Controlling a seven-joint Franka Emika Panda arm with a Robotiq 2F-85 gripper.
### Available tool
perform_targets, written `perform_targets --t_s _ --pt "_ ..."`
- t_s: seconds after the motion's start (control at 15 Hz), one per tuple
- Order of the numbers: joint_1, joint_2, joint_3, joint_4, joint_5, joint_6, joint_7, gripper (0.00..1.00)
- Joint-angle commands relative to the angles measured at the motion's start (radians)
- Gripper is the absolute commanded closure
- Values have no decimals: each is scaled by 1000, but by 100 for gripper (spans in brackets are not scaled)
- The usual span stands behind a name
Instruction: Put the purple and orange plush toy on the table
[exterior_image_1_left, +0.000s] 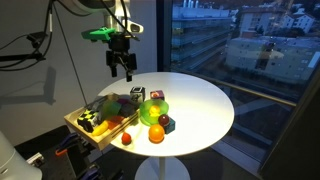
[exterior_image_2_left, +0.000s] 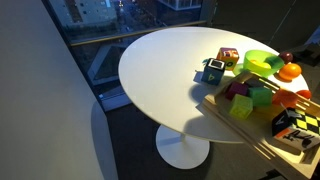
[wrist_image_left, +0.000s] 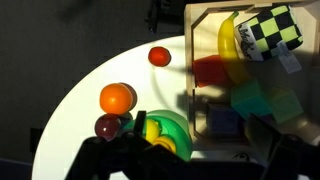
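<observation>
— dark red toy (wrist_image_left: 108, 126) fruit, the small smooth dark lump: where is it?
— in the wrist view it lies on a blue block on the round white bench (wrist_image_left: 85, 75), touching the rim of the green plastic bowl (wrist_image_left: 170, 128) and just beside the plain round orange ball (wrist_image_left: 117, 97). it is outside the shallow wooden tray (exterior_image_1_left: 85, 133).
— and the hand (exterior_image_1_left: 122, 68)?
— released, fingers spread wide, nothing between them. in an exterior view it hangs high over the bench, above the tray's edge and well apart from the toy.
— so how far along are we?
— by my reading the placing looks done: toy on the blue block, hand empty. what's left, if anything, is drawing the arm clear. i can't tell whether the toy leans on the bowl's wall or sits fully on the block.
</observation>
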Motion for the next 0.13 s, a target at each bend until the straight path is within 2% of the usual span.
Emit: perform_targets --t_s 0.0,0.07 --pt "6 1 -6 1 -2 -2 2 0" --pt "6 1 -6 1 -2 -2 2 0"
